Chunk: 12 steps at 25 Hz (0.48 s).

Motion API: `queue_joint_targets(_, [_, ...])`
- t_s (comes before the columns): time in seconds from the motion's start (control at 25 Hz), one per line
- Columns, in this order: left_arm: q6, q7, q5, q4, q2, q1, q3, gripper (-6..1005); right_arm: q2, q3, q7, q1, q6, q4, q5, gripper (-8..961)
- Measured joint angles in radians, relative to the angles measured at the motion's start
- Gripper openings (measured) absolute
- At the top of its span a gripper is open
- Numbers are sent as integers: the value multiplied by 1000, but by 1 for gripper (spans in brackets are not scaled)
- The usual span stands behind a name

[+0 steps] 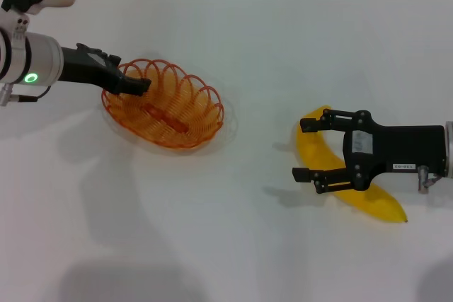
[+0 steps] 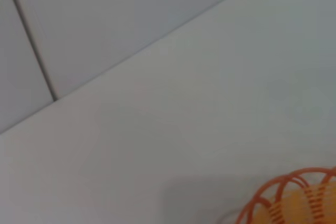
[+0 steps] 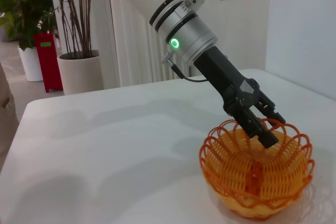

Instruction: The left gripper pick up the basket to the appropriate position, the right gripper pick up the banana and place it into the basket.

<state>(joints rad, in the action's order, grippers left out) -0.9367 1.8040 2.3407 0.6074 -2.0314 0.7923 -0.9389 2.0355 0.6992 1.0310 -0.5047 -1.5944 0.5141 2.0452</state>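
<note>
The orange wire basket (image 1: 166,107) rests on the white table at the left. My left gripper (image 1: 136,85) reaches over its far-left rim, its fingers open; the right wrist view shows the same reach over the basket (image 3: 257,177) by the left gripper (image 3: 269,129). A slice of the basket rim (image 2: 283,195) shows in the left wrist view. The yellow banana (image 1: 311,148) lies on the table at the right. My right gripper (image 1: 303,148) hovers over it, open, one finger on each side of its upper half.
The white table (image 1: 233,231) stretches between basket and banana. A wall runs along the far edge. Potted plants (image 3: 31,30) and a red object stand beyond the table on the left arm's side.
</note>
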Motion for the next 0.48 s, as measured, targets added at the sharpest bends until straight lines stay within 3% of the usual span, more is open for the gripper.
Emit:
queue_joint_targets(0.16, [16, -10, -18, -1, 0, -8, -1, 860, 0, 0, 2, 0, -2, 0, -2, 890])
queue_joint_targets(0.28, [19, -11, -24, -3, -1, -9, -1, 636, 0, 0, 5, 0, -2, 0, -2, 890])
queue_joint_targets(0.48, [20, -12, -27, -14, -1, -9, -1, 518, 0, 0, 7, 0, -4, 0, -3, 890])
